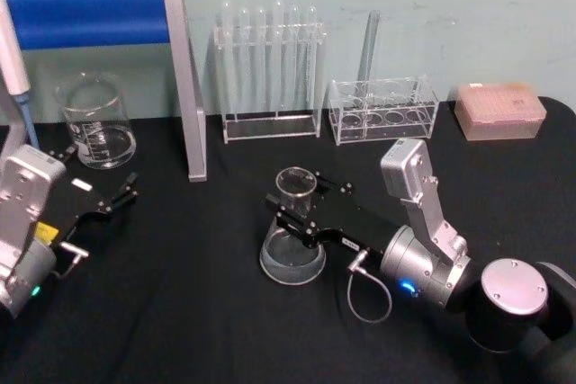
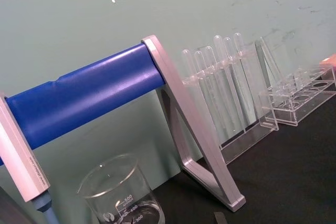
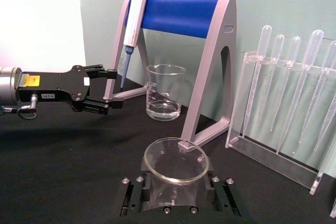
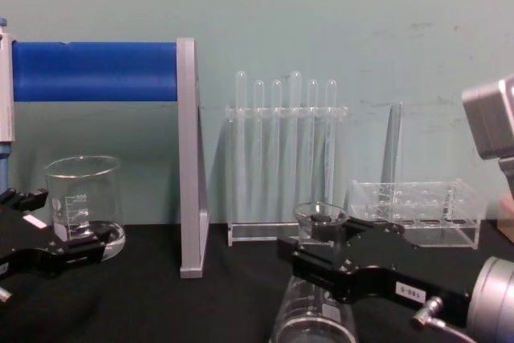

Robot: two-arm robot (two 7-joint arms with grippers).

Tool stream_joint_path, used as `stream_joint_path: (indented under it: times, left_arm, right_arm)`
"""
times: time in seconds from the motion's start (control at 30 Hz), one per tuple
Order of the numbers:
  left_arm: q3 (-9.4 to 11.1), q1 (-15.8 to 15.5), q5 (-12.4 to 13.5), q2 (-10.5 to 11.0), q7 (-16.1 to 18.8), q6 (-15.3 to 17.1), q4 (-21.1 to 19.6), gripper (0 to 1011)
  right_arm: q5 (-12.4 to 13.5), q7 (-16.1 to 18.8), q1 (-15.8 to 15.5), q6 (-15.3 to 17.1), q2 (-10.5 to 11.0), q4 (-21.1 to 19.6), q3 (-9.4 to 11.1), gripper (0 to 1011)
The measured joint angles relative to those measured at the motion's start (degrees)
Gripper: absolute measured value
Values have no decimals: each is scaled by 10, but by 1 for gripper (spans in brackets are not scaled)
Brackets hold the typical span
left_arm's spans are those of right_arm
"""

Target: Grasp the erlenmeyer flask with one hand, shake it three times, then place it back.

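The erlenmeyer flask is clear glass and stands upright on the black table at centre. My right gripper reaches in from the right with one black finger on each side of the flask's neck, just below the flared rim, and is closing on it. From the right wrist view, the rim of the erlenmeyer flask sits between the two fingers of my right gripper. In the chest view the flask is not yet held. My left gripper rests at the far left near a beaker, open and holding nothing.
A glass beaker stands at the back left under a pipette stand with a blue bar; a pipette hangs on it. Along the back are a test tube rack, a low clear rack and a pink box.
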Motion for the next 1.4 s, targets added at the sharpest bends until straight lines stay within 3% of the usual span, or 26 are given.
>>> stream_joint_path:
  times: [0.17, 0.5, 1.0, 1.4]
  left_arm:
    - [0, 0, 0, 0, 0, 0, 0, 1001]
    - [0, 0, 0, 0, 0, 0, 0, 1001]
    - [0, 0, 0, 0, 0, 0, 0, 1001]
    - [0, 0, 0, 0, 0, 0, 0, 1001]
  right_arm:
    - [0, 0, 0, 0, 0, 0, 0, 456]
    - [-1, 0, -4, 3, 1, -14, 7, 456]
    - [-7, -29, -18, 38, 11, -102, 32, 456]
    - [-6, -32, -23, 41, 11, -121, 38, 456]
